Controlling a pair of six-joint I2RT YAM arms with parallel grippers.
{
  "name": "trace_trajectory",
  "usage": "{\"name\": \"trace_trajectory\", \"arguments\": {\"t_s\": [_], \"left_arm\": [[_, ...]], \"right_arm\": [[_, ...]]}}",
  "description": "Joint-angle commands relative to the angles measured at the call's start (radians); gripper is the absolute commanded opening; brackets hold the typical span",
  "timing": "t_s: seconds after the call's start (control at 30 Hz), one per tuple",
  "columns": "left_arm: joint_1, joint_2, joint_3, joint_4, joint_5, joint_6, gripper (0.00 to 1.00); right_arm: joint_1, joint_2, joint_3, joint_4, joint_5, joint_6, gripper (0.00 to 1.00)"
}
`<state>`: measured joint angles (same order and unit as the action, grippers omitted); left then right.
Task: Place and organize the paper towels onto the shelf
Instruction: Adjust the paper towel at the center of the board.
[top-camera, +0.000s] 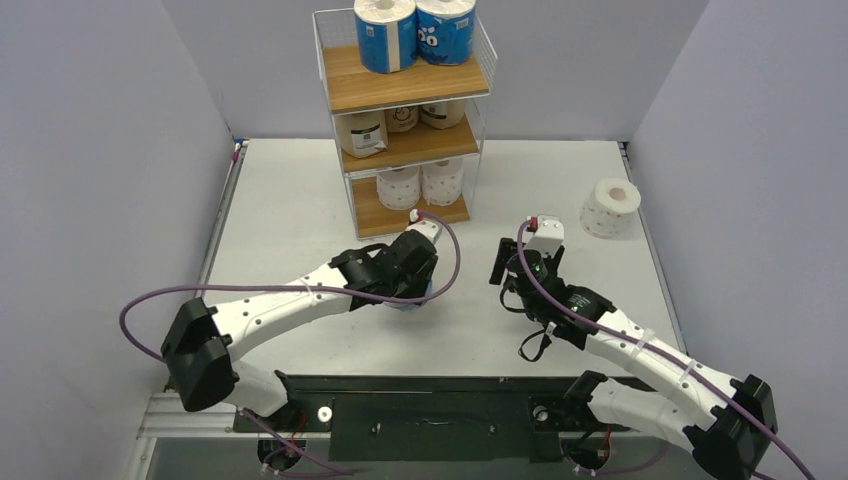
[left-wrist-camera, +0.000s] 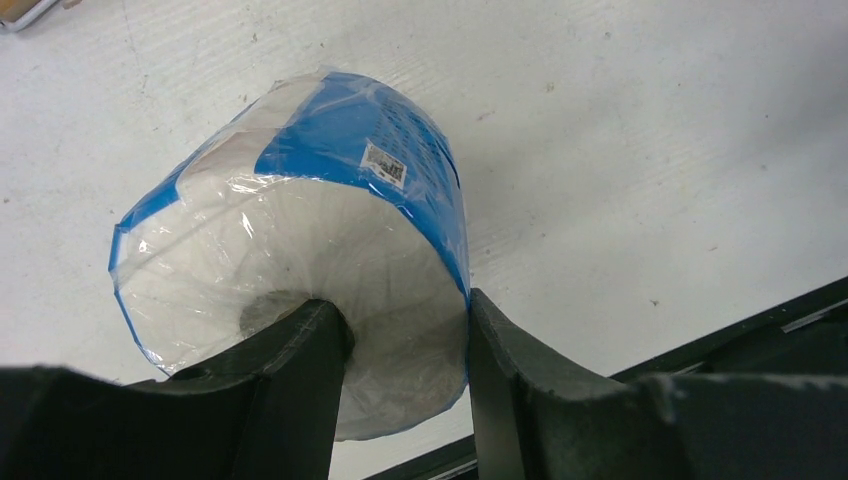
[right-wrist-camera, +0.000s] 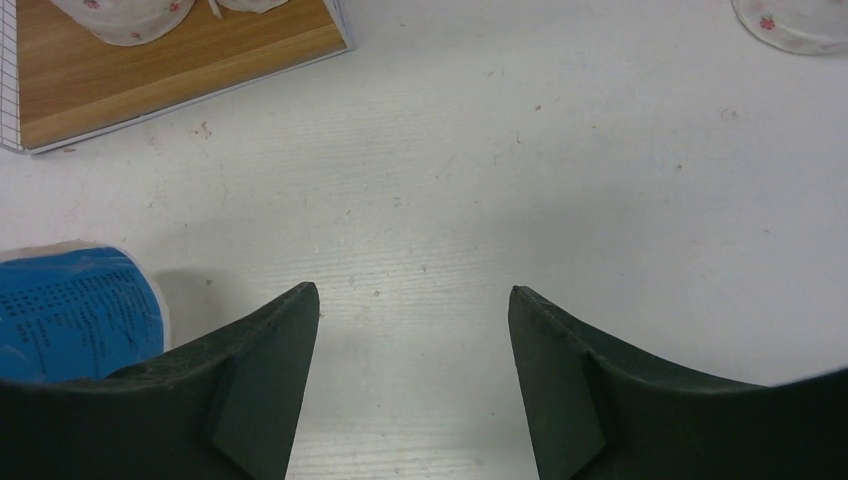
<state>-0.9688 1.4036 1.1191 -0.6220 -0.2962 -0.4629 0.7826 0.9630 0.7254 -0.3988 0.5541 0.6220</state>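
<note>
The shelf (top-camera: 408, 88) stands at the back centre. Two blue rolls (top-camera: 415, 32) sit on its top board, tan rolls (top-camera: 364, 132) on the middle board, and two white rolls (top-camera: 421, 184) on the bottom board. My left gripper (top-camera: 412, 288) (left-wrist-camera: 405, 320) is shut on a third blue roll (left-wrist-camera: 300, 210), one finger in the core and one on the outer wall. It is low over the table in front of the shelf. A loose white roll (top-camera: 610, 207) lies at the right. My right gripper (top-camera: 499, 264) (right-wrist-camera: 410, 300) is open and empty.
The right wrist view shows the shelf's bottom board (right-wrist-camera: 180, 70) at upper left, the held blue roll (right-wrist-camera: 75, 310) at far left, and the edge of the loose white roll (right-wrist-camera: 790, 18) at upper right. Grey walls close in both sides and the back.
</note>
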Motion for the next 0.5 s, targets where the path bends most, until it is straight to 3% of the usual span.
{"name": "trace_trajectory", "arguments": {"t_s": [0.0, 0.47], "left_arm": [[-0.033, 0.072, 0.126, -0.026, -0.081, 0.036, 0.23], [-0.071, 0.251, 0.206, -0.045, -0.047, 0.047, 0.26]], "right_arm": [[-0.025, -0.061, -0.042, 0.056, -0.057, 0.013, 0.65], [-0.031, -0.081, -0.069, 0.055, -0.050, -0.006, 0.63]]}}
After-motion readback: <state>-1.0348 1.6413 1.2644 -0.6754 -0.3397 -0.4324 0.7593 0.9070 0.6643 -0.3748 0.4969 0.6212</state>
